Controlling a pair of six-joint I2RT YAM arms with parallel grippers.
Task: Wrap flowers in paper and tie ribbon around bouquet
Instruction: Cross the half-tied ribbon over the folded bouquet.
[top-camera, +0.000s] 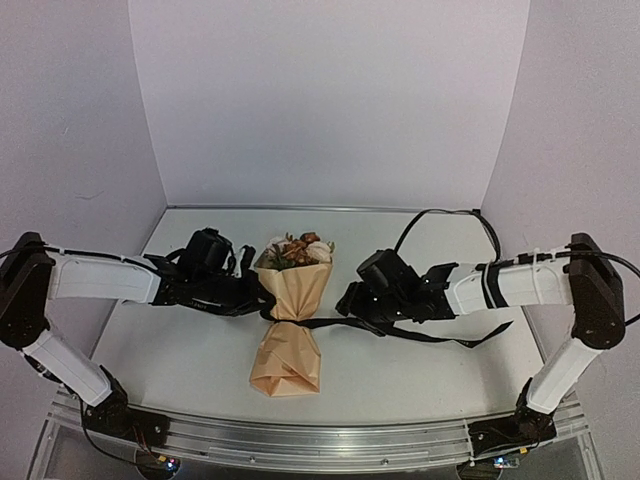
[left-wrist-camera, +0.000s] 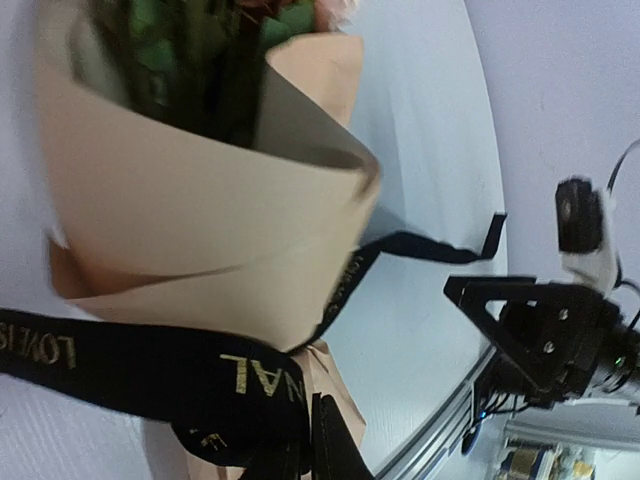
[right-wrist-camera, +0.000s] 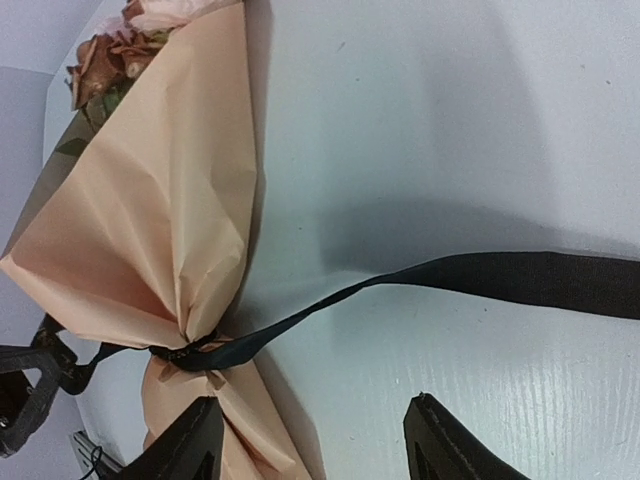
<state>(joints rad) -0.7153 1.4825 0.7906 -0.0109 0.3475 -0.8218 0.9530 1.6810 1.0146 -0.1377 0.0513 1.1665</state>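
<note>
Ribbon reads "LOVE" in gold — left gripper pinches it, right gripper gapes

Arms reaching inward, left hand nearly closed, right hand open

White table, bouquet lying at centre, blooms toward far edge, black ribbon around its waist, tail trailing right across tabletop
</note>
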